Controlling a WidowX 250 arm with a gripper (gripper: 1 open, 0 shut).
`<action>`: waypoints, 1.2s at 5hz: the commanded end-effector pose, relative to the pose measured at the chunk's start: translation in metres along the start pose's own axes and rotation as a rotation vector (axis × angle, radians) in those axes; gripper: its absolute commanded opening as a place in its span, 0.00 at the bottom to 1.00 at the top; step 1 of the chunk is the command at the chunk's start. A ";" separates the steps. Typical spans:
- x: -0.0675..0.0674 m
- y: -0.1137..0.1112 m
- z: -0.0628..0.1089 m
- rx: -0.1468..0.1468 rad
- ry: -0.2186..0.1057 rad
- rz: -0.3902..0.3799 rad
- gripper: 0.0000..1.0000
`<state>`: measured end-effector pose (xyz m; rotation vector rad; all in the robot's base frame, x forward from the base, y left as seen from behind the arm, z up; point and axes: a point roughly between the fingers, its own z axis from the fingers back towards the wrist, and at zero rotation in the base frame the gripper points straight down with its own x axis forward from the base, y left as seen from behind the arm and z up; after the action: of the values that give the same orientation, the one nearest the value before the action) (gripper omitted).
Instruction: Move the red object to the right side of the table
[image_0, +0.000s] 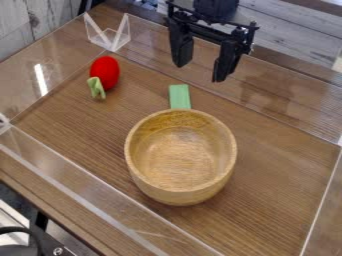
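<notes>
My pincer (203, 62): black, hanging from the top of the view with its tips pointing down at the table; the 2 fingers stand well apart with bare tabletop showing between them, so it is released and grasps nothing.

My fingers (178, 50): the left 1 in the picture ends higher in the frame, the right 1 reaches lower and looks slightly angled; neither touches any object that I can see.

Red object (104, 69): a small rounded red toy fruit lying on the table at the left side of the picture, toward the back; its light green leafy end points down and to the left. It sits well apart from my pincer, to its left.

Table (287, 150): brown wood grain, bordered by low clear walls that catch glare along the near and left edges.

Wooden bowl (181, 156): round, pale wood, upright and empty, in the middle foreground, below my pincer in the picture.

Green block (179, 97): a separate green piece lying on the table just behind the bowl's far rim, pointing toward my pincer but apart from it.

Clear folded piece (107, 33): a transparent shape standing just behind the red object, near the back wall; what it is I cannot tell.
</notes>
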<state>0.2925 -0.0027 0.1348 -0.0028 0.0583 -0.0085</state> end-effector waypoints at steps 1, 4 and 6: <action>-0.007 0.001 -0.029 -0.002 0.037 -0.025 1.00; -0.020 0.132 -0.031 -0.006 -0.039 0.260 1.00; -0.012 0.183 -0.039 -0.031 -0.051 0.383 1.00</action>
<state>0.2730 0.1738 0.0771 -0.0476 0.0705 0.3735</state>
